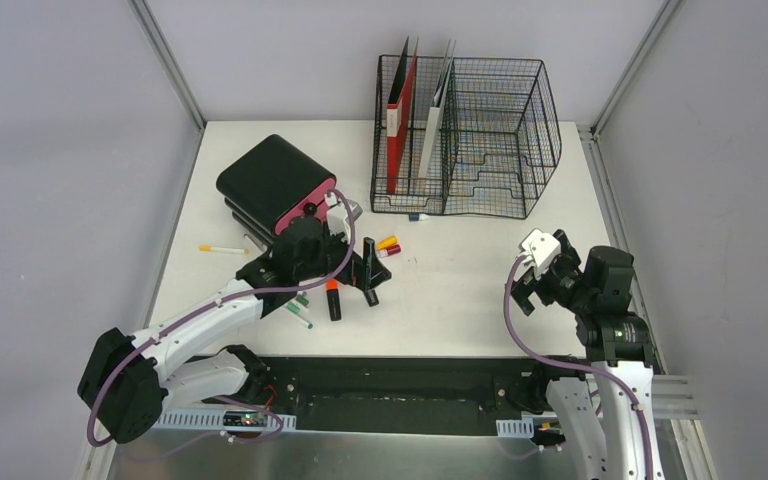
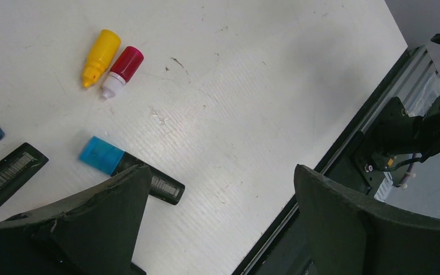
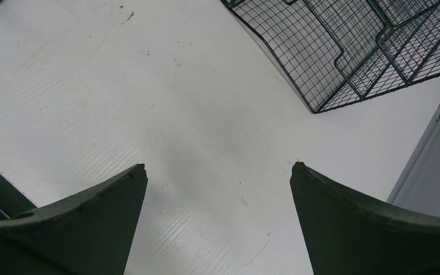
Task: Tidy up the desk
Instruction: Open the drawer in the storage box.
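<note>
The desk (image 1: pixel 460 290) is a white tabletop with loose stationery left of its middle. My left gripper (image 1: pixel 370 277) hovers open over that clutter. In the left wrist view its fingers (image 2: pixel 109 200) straddle bare desk (image 2: pixel 235 114), and a black marker with a blue cap (image 2: pixel 127 170) lies partly under the left finger. Further off lie a yellow bottle (image 2: pixel 99 56) and a red bottle (image 2: pixel 124 68). My right gripper (image 1: pixel 523 288) stands open over bare desk (image 3: pixel 149 91) at the right, holding nothing.
A black wire-mesh rack (image 1: pixel 490 140) with upright red and white folders stands at the back. A black case with a pink edge (image 1: pixel 275 180) lies back left. An orange-capped marker (image 1: pixel 333 298), green markers (image 1: pixel 300 310) and a yellow pen (image 1: pixel 222 249) lie scattered. The desk's front rail (image 2: pixel 344 149) is close.
</note>
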